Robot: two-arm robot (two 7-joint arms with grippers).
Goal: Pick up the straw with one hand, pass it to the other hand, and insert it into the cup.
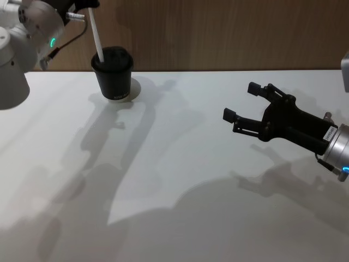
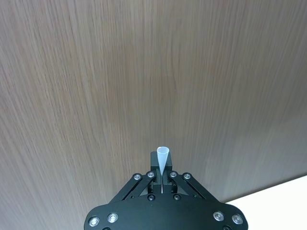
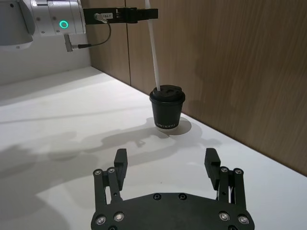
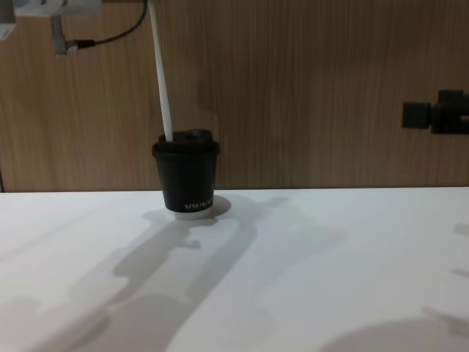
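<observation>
Now left gripper (image 2: pixel 163 184) pinches straw (image 1: pixel 95 34) in cup (image 1: pixel 113 73); right gripper (image 1: pixel 240 105) spread.

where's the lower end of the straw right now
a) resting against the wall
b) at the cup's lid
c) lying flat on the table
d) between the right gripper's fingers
b: the straw, held up top by the left gripper, meets the lid of the cup.
</observation>
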